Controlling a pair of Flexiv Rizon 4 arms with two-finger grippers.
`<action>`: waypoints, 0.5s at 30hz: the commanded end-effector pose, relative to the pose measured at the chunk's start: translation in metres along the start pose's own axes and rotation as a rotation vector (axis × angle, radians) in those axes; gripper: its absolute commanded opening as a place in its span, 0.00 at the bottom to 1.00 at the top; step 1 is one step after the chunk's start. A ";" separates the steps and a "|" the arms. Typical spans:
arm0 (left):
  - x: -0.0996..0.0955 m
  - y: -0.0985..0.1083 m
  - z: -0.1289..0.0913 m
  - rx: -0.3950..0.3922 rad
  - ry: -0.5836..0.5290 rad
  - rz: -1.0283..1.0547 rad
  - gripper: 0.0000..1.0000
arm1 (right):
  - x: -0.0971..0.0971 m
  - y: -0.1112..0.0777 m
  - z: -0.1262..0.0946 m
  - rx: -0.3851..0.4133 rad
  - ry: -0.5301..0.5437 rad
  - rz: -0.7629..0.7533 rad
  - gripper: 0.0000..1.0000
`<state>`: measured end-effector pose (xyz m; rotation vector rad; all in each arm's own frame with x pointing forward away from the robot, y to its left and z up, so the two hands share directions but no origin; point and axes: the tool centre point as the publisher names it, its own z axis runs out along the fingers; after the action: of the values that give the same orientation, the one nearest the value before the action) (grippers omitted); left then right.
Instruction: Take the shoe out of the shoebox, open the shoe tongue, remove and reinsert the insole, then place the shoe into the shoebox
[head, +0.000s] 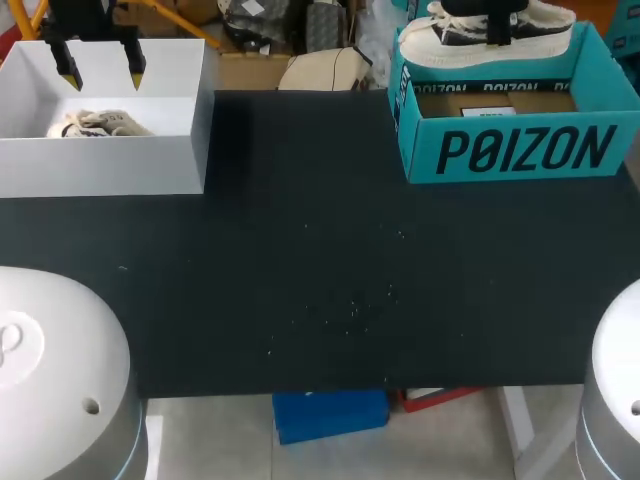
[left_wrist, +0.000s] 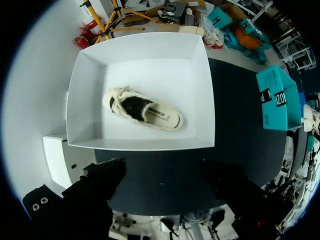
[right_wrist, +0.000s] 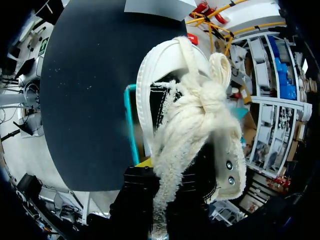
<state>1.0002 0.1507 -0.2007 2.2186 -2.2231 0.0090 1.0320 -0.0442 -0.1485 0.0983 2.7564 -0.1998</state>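
**Holding the shoe over its shoebox**

Nearest the robot, the dark table (head: 320, 280) carries nothing of the task; both boxes sit along its far edge.

At the far left stands a white box (head: 100, 165) with a second shoe (head: 100, 124) standing on its sole inside. The left gripper (head: 101, 70) hangs just above that box with its fingers spread wide and nothing between them. It looks parked out of the way, though placed to reach down.

At the far right is the teal shoebox (head: 520, 150), its open top facing up. The shoe (head: 470, 40) is above the box's far rim, sole towards the box and roughly level. The right gripper (head: 495, 25) pinches it by the side wall near the middle; the right wrist view shows laces and collar draped right over the fingers.

A mid-body hold keeps the shoe balanced and leaves the tongue and opening reachable. By my reading, the first step is under way.
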 end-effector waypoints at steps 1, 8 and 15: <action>0.000 0.000 0.000 -0.001 -0.002 -0.001 1.00 | 0.071 0.024 -0.102 -0.007 -0.192 -0.015 0.00; 0.000 0.000 0.000 -0.001 -0.002 -0.001 1.00 | 0.136 0.078 -0.108 -0.020 -0.205 -0.027 0.00; 0.000 0.000 0.000 -0.001 -0.002 -0.001 1.00 | 0.177 0.142 -0.093 -0.028 -0.199 -0.017 0.00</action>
<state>1.0002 0.1507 -0.2007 2.2186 -2.2231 0.0090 0.8606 0.0932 -0.1282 0.0382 2.6949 -0.1164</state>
